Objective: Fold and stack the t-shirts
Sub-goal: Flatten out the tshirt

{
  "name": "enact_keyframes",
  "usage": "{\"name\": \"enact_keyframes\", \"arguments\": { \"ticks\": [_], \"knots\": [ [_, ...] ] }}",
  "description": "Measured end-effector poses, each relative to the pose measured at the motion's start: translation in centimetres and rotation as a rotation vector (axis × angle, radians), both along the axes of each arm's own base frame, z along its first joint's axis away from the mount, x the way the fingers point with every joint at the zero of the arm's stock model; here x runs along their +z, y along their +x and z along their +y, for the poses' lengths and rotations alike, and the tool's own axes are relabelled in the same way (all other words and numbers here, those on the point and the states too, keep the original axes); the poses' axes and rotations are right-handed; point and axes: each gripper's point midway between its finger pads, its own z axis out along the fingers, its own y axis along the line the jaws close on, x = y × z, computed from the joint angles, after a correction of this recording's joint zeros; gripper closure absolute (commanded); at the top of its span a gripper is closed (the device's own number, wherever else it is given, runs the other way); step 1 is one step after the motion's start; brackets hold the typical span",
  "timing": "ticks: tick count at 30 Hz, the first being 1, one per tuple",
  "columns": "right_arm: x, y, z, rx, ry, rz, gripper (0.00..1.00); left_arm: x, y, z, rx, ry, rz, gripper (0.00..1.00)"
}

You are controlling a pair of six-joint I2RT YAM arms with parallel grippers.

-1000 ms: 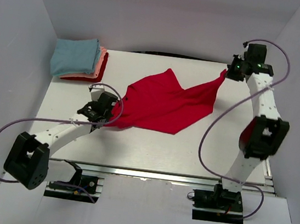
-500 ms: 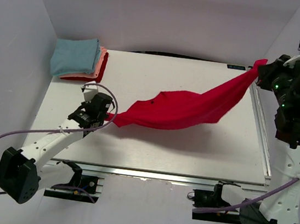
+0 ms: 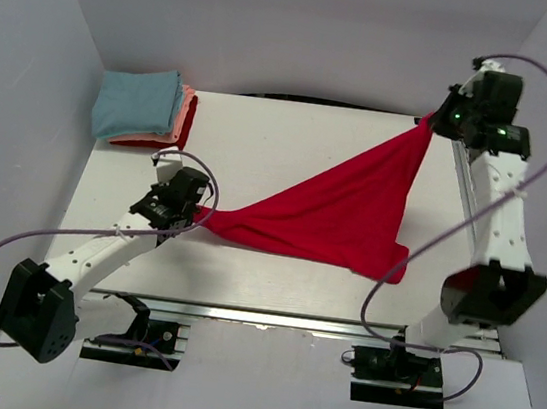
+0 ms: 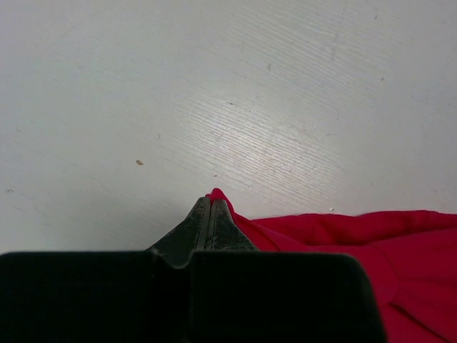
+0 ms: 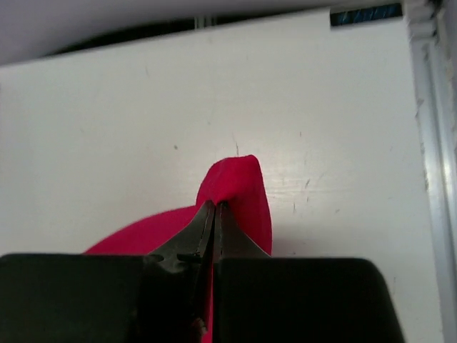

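Shirt: We saw the bright red short-sleeved cloth t-shirt [image 3: 337,218] stretched in the air between both arms, from about eight o'clock to one o'clock. Its slack lower corner sagged toward five o'clock on the white desk [image 3: 273,285].
Left hold: The left pincer [image 3: 199,217] was clamped fully together on a thin corner of the red cloth, low over the desk at eight o'clock.
Right hold: The right pincer [image 3: 433,123] was likewise pinched tight on a small fold of cloth, raised near the far corner at one o'clock.
Finished pile: The stack of folded cloth rectangles [image 3: 145,107], light blue on top of salmon-pink and red, sat at ten o'clock, well apart.
Risk: We judged both grips shallow. Pulling further apart could tug a corner free.
Second risk: The sagging corner could bunch under the shirt when lowered, spoiling the fold.
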Motion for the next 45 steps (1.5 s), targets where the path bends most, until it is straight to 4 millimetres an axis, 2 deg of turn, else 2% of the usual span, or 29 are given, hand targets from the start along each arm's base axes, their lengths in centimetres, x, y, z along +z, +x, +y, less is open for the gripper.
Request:
{"name": "enact_keyframes", "arguments": {
  "ticks": [4,5,7,8,9,11,13,14,16,18,20,23,26,28,30,32,35,37,41,45],
  "knots": [
    [-9.2,3.8,0.3,0.015,0.016,0.205,1.00,-1.4,0.5,-0.3,-0.004,0.019,0.032,1.00],
    [-10.7,4.8,0.4,0.018,0.018,0.237,1.00,-1.8,0.6,-0.4,-0.006,0.025,0.043,1.00],
    [-13.7,7.4,0.4,0.017,0.020,0.282,0.71,-2.7,0.8,-0.5,-0.010,0.038,0.069,1.00],
    [-15.0,8.4,0.4,0.009,0.018,0.297,0.28,-3.1,0.9,-0.5,-0.011,0.043,0.078,1.00],
    [-16.2,9.3,0.2,-0.005,0.013,0.317,0.13,-3.5,0.9,-0.6,-0.015,0.048,0.089,1.00],
    [-17.2,11.0,-0.4,-0.026,-0.018,0.321,0.11,-4.0,1.1,-0.7,-0.019,0.052,0.100,1.00],
    [-17.0,12.1,-1.1,-0.063,-0.048,0.305,0.11,-4.1,1.1,-0.8,-0.021,0.054,0.102,1.00],
    [-16.4,12.0,-1.4,-0.083,-0.058,0.299,0.11,-4.1,1.1,-0.8,-0.022,0.055,0.102,1.00],
    [-15.2,10.5,-1.9,-0.120,-0.061,0.288,0.13,-4.0,1.2,-0.8,-0.022,0.054,0.098,1.00],
    [-13.8,7.2,-2.1,-0.145,-0.052,0.289,0.24,-3.9,1.2,-0.8,-0.024,0.054,0.095,1.00],
    [-12.6,2.2,-1.9,-0.161,-0.024,0.298,0.33,-3.7,1.2,-0.8,-0.027,0.052,0.091,1.00],
    [-11.8,-3.9,-0.8,-0.143,0.042,0.284,0.45,-3.5,1.2,-0.8,-0.032,0.052,0.087,1.00],
    [-14.5,-9.0,0.3,-0.132,0.102,0.336,0.44,-3.6,1.1,-0.9,-0.040,0.052,0.089,1.00],
    [-18.2,-12.1,1.3,-0.123,0.126,0.429,0.48,-3.6,1.1,-1.0,-0.046,0.051,0.092,1.00],
    [-21.8,-14.9,1.9,-0.130,0.141,0.527,0.57,-3.7,1.1,-1.1,-0.053,0.049,0.095,1.00],
    [-24.4,-17.4,2.4,-0.140,0.148,0.609,0.61,-3.7,1.1,-1.1,-0.058,0.047,0.097,1.00],
    [-26.2,-19.4,2.5,-0.167,0.163,0.661,0.61,-3.7,1.1,-1.3,-0.062,0.042,0.096,1.00],
    [-26.8,-19.8,2.5,-0.182,0.172,0.666,0.60,-3.8,1.2,-1.3,-0.065,0.038,0.093,1.00],
    [-27.8,-20.3,2.4,-0.223,0.187,0.686,0.49,-4.1,0.9,-1.4,-0.070,0.035,0.101,1.00],
    [-28.1,-20.5,1.8,-0.272,0.181,0.684,0.43,-4.0,0.9,-1.4,-0.072,0.031,0.097,1.00]
  ]
}}
